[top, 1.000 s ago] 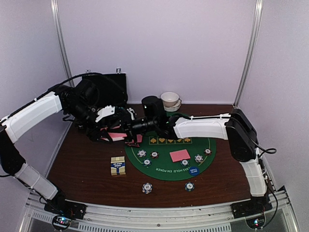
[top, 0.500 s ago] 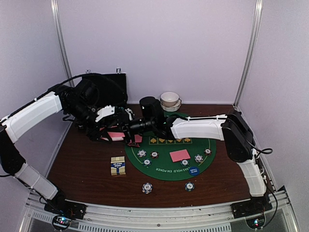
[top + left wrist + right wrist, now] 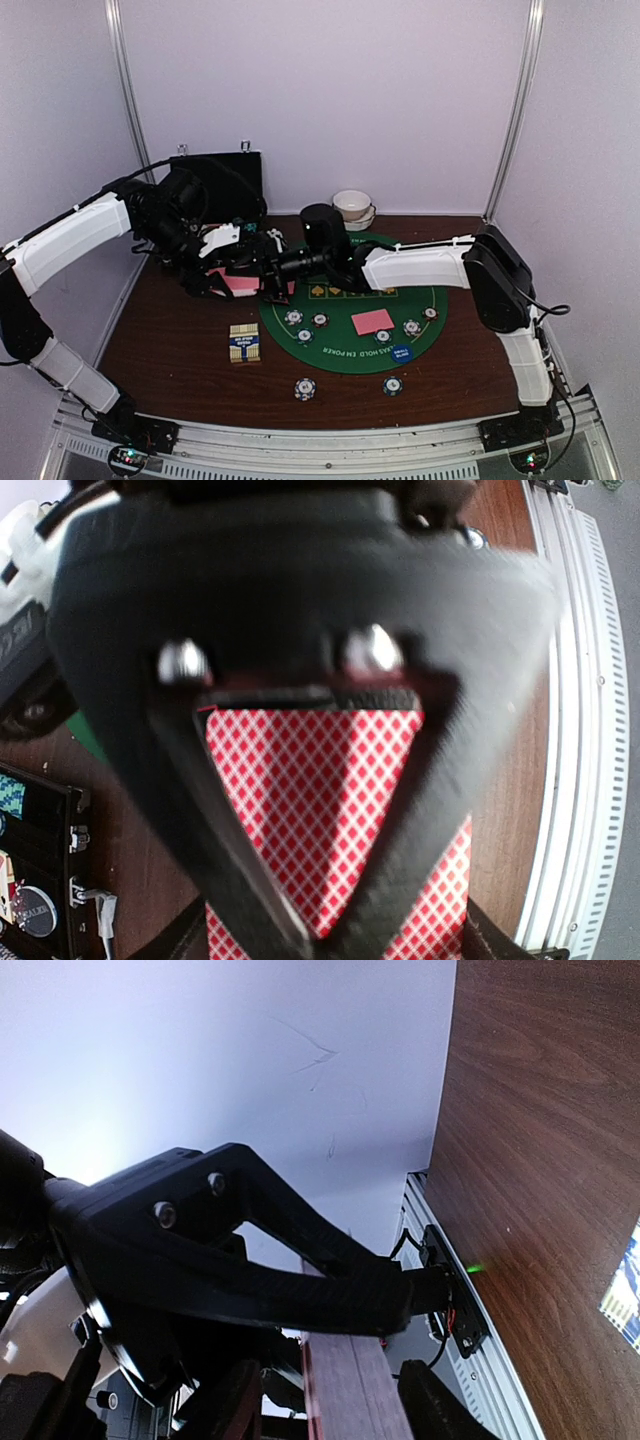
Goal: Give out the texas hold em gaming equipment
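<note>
The left jaws are clamped flat on a deck of playing cards point(image 3: 320, 780), held in the air over the far left of the worktop point(image 3: 170, 340), just off the left edge of the green felt mat point(image 3: 350, 358). The right jaws reach in from the right and stand apart on either side of the deck's near edge. They have not closed on it, and I cannot tell whether either pad touches.

The step in hand looks like peeling one card off for dealing. To do it well, the right jaws should pinch only the outermost card at its free edge and slide it out flat along the deck. The left jaws should hold firm so the rest does not fan or spill.

The deck is a neat, squared stack with red-and-white diamond-lattice backs that read pink from above. One such card point(image 3: 372, 321) already lies face down on the mat among striped poker chips point(image 3: 293, 317) and a blue button point(image 3: 400, 353). A card box point(image 3: 245, 343) sits just left of the mat.
</note>
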You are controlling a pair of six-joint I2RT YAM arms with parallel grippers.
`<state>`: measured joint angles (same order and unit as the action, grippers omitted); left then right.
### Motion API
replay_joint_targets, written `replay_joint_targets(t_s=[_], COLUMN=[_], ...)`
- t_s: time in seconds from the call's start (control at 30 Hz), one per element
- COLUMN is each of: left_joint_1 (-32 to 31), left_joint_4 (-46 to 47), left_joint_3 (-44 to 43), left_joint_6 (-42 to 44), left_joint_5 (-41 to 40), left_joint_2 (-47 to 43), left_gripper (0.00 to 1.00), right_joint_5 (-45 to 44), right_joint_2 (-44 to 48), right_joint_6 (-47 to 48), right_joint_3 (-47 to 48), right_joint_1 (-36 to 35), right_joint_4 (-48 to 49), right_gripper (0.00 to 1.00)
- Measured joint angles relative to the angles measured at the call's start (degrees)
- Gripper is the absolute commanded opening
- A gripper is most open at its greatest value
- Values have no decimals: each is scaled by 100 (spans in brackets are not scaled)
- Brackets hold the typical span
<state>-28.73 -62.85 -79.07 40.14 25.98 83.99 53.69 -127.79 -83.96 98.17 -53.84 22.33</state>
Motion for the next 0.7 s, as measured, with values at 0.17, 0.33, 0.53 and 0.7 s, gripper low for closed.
replay_joint_targets(t_s=[0.17,0.33,0.53,0.7], left_joint_1=[2,2,2,2], left_joint_4=[-2,17,11,-11], left_joint_3=[22,22,20,20], left_joint_6=[52,68,87,133], left_joint_5=[0,7,0,-9], left_joint_2=[0,-7,-7,-7], left_gripper=[0,0,29,75], right_joint_5=[96,136,138,133], right_joint_2=[146,188,186,181], right_joint_6=[35,11,-57,-92], right_joint_3=[-227,-247,-247,-245], right_joint_1=[98,127,120,111], right_joint_4=[11,15,2,4], right_gripper=[31,21,4,0])
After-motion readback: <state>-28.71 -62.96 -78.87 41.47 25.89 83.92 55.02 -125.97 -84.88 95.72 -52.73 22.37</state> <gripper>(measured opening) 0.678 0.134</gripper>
